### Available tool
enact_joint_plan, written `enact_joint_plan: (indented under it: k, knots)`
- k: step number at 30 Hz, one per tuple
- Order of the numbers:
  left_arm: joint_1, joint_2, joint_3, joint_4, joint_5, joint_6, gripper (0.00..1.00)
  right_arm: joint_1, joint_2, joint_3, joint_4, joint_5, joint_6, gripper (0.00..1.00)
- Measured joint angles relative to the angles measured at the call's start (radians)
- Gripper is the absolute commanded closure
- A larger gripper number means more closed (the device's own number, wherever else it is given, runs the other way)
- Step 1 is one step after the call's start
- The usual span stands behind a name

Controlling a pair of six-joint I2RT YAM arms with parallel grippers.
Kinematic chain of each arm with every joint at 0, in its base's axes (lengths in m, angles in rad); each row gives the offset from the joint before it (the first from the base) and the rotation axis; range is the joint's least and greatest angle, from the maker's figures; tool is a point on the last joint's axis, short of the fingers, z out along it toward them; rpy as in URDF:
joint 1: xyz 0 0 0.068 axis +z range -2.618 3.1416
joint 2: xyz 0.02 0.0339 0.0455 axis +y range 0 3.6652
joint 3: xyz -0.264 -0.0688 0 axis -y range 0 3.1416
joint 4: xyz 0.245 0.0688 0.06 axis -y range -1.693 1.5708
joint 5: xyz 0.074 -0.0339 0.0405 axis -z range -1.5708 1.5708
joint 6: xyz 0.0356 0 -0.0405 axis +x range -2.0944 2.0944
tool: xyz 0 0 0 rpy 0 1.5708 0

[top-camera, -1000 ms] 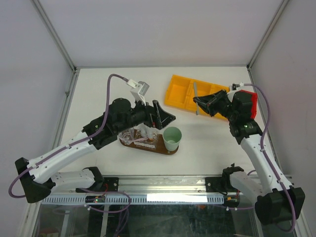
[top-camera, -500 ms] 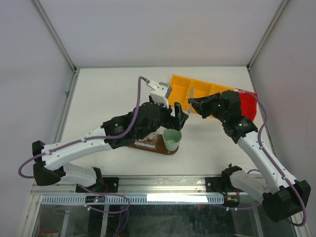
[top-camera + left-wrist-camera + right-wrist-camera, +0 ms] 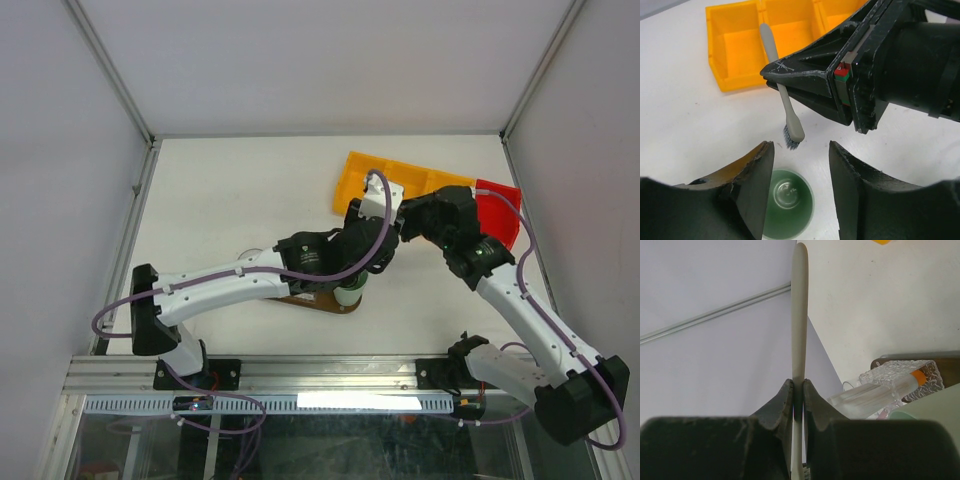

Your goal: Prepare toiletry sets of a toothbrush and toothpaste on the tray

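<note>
My right gripper (image 3: 798, 385) is shut on the handle of a pale grey toothbrush (image 3: 799, 315) and holds it upright in the air. In the left wrist view the toothbrush (image 3: 783, 100) hangs bristles down from the right gripper (image 3: 805, 85), above the table. My left gripper (image 3: 797, 175) is open and empty, its jaws standing either side of the mint-green cup (image 3: 787, 205) below. The dark brown tray (image 3: 305, 299) lies under my left arm. A clear glass (image 3: 890, 382) on the tray (image 3: 940, 360) holds a white tube with an orange cap (image 3: 875, 392).
A yellow compartmented bin (image 3: 375, 178) lies at the back, with a red bin (image 3: 500, 208) to its right. In the top view both wrists crowd together over the cup (image 3: 348, 295), the left gripper (image 3: 368, 262) just beside the right gripper (image 3: 408, 217).
My left arm has swung right, from over the tray to above the cup. My right gripper has moved left from the yellow bin with the toothbrush in it.
</note>
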Motion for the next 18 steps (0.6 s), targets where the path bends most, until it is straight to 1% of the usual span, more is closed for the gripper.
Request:
enact_joint_plan:
  k: [2,11,18]
  knots:
    - [-0.003,0.026,0.019,-0.027,-0.019,0.003,0.58,0.002,-0.001,0.0,-0.005,0.003,0.005,1.0]
    - [-0.003,0.08,0.107,-0.104,-0.077,0.011,0.65,0.008,-0.018,0.0,-0.024,0.02,0.014,1.0]
    - [-0.004,0.113,0.164,-0.123,-0.08,0.032,0.74,0.012,-0.029,0.0,-0.025,0.02,0.019,1.0]
